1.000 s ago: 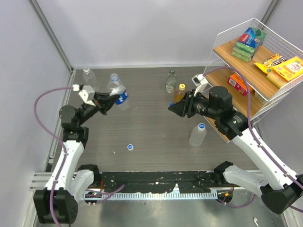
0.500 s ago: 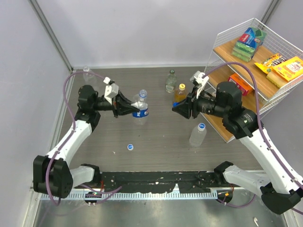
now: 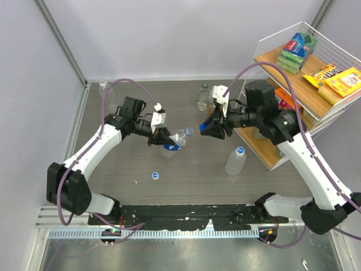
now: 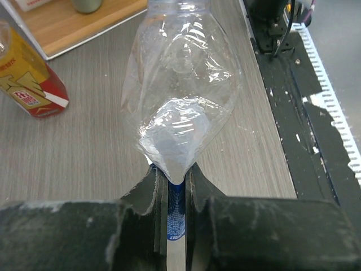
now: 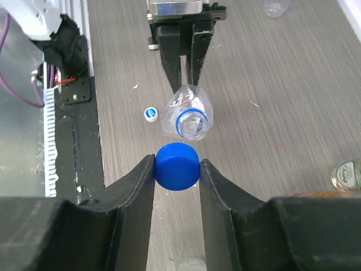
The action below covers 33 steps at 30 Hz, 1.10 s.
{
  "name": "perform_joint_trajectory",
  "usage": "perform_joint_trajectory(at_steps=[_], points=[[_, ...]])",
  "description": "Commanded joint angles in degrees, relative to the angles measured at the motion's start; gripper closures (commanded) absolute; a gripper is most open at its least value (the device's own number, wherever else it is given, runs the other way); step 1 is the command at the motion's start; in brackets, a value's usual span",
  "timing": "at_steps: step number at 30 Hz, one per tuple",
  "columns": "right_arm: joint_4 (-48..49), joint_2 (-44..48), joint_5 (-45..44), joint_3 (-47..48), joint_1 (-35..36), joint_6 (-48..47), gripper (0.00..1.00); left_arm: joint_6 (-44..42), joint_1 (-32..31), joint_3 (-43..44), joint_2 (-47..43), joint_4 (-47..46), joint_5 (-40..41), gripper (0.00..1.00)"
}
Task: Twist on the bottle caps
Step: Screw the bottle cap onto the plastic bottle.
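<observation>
In the top external view, the left gripper [image 3: 166, 141] is clenched on the middle of the labelled bottle [image 3: 177, 138]. This bottle is clear with a blue label and is held tilted, its open neck pointing toward the right gripper [image 3: 204, 127]. What the right fingers hold cannot be made out from here. Five bottles are counted:
- the labelled bottle in the left fingers
- a clear corner bottle [image 3: 103, 87], well behind the left fingers
- a clear back bottle [image 3: 203, 97], just behind the right fingers
- a capped bottle [image 3: 234, 161], nearer the arm bases than the right fingers
- an amber bottle, partly hidden by the right gripper

One loose white cap [image 3: 154, 175] with a blue middle lies on the table [image 3: 113, 186], on the near side of the left fingers. A similar cap sits on the capped bottle.

In the left wrist view, the fingers [image 4: 148, 195] are pressed tight on the crumpled middle of the labelled bottle [image 4: 180, 84]. A strip of blue label shows between them. The clear body reaches straight away from the fingertips. One amber bottle [image 4: 28, 73] with a red label stands off to the left of the fingers.

In the right wrist view, one dark blue cap [image 5: 177, 165] is gripped between the right fingers [image 5: 138, 180]. Just beyond the fingertips, and apart from the cap, the open mouth of the labelled bottle [image 5: 190, 121] faces them. The white cap [image 5: 150, 113] lies beyond the left-hand finger, beside that mouth.
</observation>
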<state>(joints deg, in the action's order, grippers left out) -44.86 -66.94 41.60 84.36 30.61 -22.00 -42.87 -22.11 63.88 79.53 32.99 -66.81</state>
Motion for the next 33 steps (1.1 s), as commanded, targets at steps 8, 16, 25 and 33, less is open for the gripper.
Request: perform_joint_trajectory(at_steps=[8,16,25,33], points=[[-13.1,-5.2,6.9,7.8,0.0,-10.8,0.74,-27.2,-2.7,16.1,7.7,30.4,1.5,0.93],[-10.8,-7.1,5.2,6.2,2.0,-6.8,0.73,-15.3,-3.9,13.3,4.9,19.0,1.6,0.95],[-7.0,-7.4,-1.4,4.5,6.9,-3.8,0.74,-12.7,-5.1,7.1,0.4,10.9,2.9,0.96],[-8.0,-7.6,-7.8,4.5,8.1,-3.9,0.75,-12.8,-5.5,7.1,0.4,11.0,3.2,0.97]])
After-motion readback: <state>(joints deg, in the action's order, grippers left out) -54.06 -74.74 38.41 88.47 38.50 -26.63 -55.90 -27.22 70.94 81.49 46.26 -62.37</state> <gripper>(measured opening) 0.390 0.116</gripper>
